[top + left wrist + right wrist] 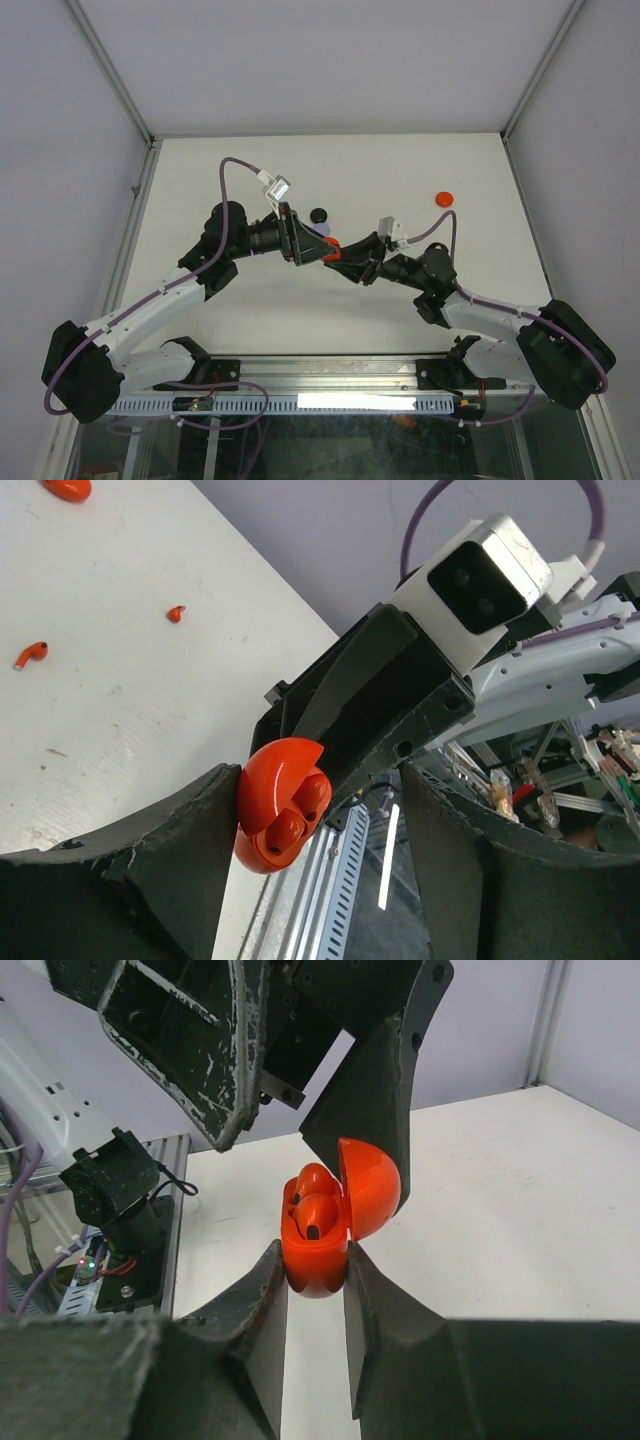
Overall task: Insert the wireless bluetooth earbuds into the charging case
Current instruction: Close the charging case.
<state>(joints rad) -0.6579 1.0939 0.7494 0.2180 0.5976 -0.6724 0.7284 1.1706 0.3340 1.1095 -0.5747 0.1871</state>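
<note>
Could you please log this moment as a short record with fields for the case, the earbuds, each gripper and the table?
case: red charging case, lid open, held above the table between both arms
earbuds in case: two red earbuds seated inside
right gripper: shut on the case's lower half
left gripper: one of its fingers touches the open lid
loose on table: two red earbuds, a red disc, a black disc
</note>
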